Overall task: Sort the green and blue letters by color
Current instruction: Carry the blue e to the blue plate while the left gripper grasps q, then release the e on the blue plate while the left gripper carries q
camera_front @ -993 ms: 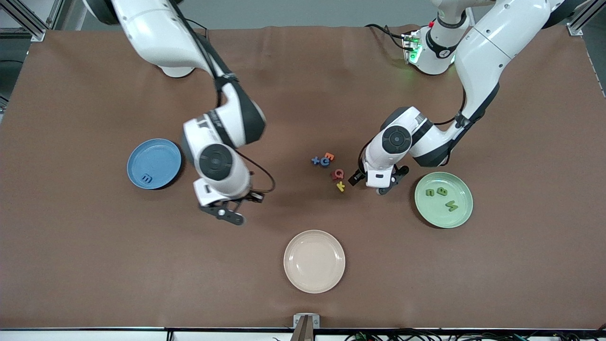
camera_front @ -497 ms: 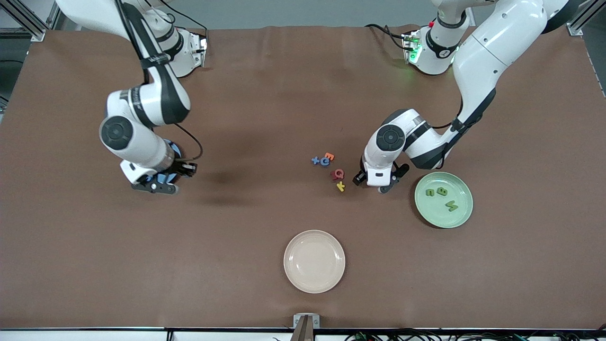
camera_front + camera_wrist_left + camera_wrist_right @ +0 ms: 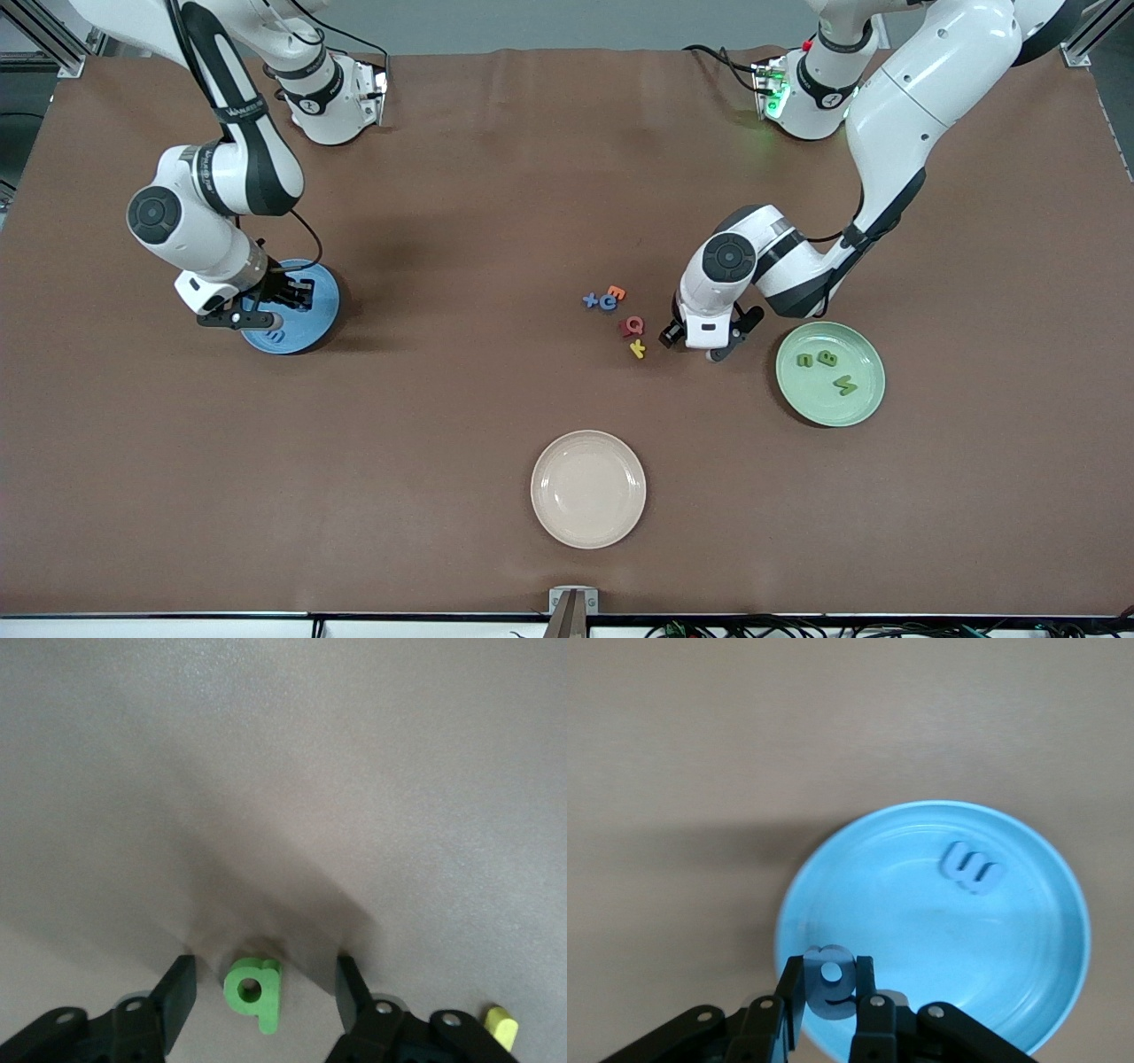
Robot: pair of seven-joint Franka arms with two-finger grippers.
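right gripper [image 3: 830,1005] over the blue plate [image 3: 319,306], fingers [image 3: 790,992] clamped on a blue letter [image 3: 830,979]. second blue letter [image 3: 971,866] flat in the same plate, near the rim closest to the front camera. plate toward the right arm's end of the counter [image 3: 567,177].

left gripper [image 3: 263,992] low over the counter, between the loose cluster and the green plate [image 3: 873,390]. fingers [image 3: 177,992] apart, straddling a green letter [image 3: 252,992] flat on the counter; not touching it on either side in the left wrist view. edge of a yellow letter [image 3: 501,1026] just beside that gripper.

green plate toward the left arm's end; three green letters [image 3: 826,357] in it, two close side by side, the third a little apart.

loose cluster near the counter's middle: two blue letters [image 3: 607,302] touching, an orange letter [image 3: 617,291] just beside them and farther from the front camera, a red letter [image 3: 632,326] nearer, the yellow one nearest.

beige plate [image 3: 588,488] nearest the front camera, midway between the two ends.
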